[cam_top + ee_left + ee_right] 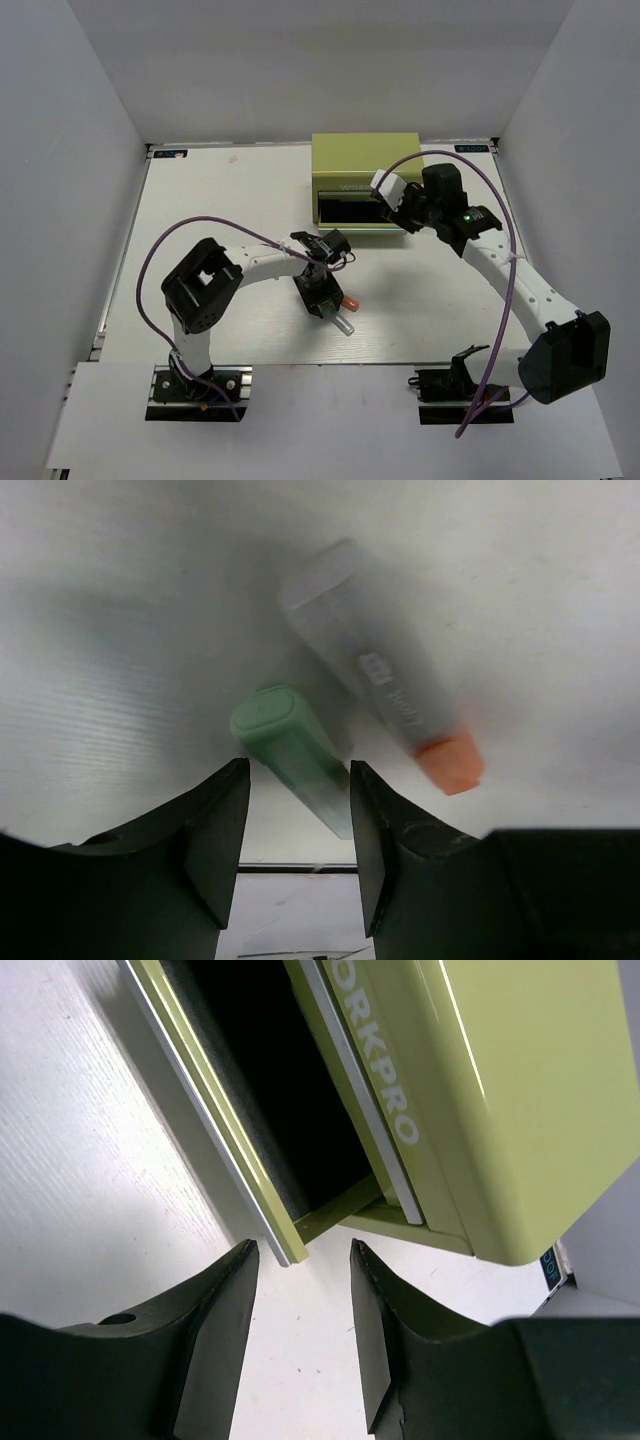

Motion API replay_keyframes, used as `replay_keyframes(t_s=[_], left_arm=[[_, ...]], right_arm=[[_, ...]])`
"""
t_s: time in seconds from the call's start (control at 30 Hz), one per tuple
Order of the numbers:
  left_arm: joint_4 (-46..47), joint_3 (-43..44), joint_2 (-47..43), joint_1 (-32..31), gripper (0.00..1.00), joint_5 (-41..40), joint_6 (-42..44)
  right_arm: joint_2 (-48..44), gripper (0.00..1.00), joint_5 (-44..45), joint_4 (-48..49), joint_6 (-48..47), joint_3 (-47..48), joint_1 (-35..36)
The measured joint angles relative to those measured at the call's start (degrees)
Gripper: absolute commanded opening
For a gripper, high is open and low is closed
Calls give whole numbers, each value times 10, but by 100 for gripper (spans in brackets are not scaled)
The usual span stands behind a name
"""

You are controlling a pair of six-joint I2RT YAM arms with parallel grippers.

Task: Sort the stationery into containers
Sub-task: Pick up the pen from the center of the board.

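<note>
A green-tinted clear highlighter [293,755] lies on the white table with its near end between my left gripper's [298,825] open fingers, close to the right finger. An orange-capped clear highlighter [385,690] lies just to its right, outside the jaws. In the top view my left gripper [325,300] points down at mid-table, with the orange cap [351,300] beside it. The yellow-green chest [365,160] stands at the back with a drawer [215,1130] pulled open and dark inside. My right gripper [300,1305] is open and empty at the drawer's front corner [385,198].
The chest [520,1080] carries pale lettering on its front. White walls close in the table at the left, back and right. Purple cables loop over both arms. A clear pale marker end [343,325] sticks out below the left gripper.
</note>
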Motion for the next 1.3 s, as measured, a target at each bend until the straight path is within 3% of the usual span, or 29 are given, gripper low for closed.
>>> replay_keyframes(t_s=[0.5,0.6,0.63,0.73,0.83,0.97,1.13,1.3], left_arm=[[-79,53,50,-25,54,-7,-3],[-82,50,49,-28,32,-6,-4],[-83,47,47,-30,19,-3,-3],[-82,43,40,-36,0,-9,1],[-73,42,30,-47,0,-30,18],[-26,34,-33,-56,0,-61,67],[107,10,-168,-49,0,-123,119],[234,11,-192,-31,0,-212,122]], right_arm=[[-22,48,-33,11,33,-24,-32],[-32,48,-39,9,37,-31,-35],[-35,48,-40,10,38,-33,-36],[-42,49,-42,9,42,-37,-38],[-48,52,-46,8,45,-40,-42],[-60,54,-53,10,53,-48,-48],[-77,54,-59,7,66,-71,-57],[-95,54,-59,9,79,-83,-71]])
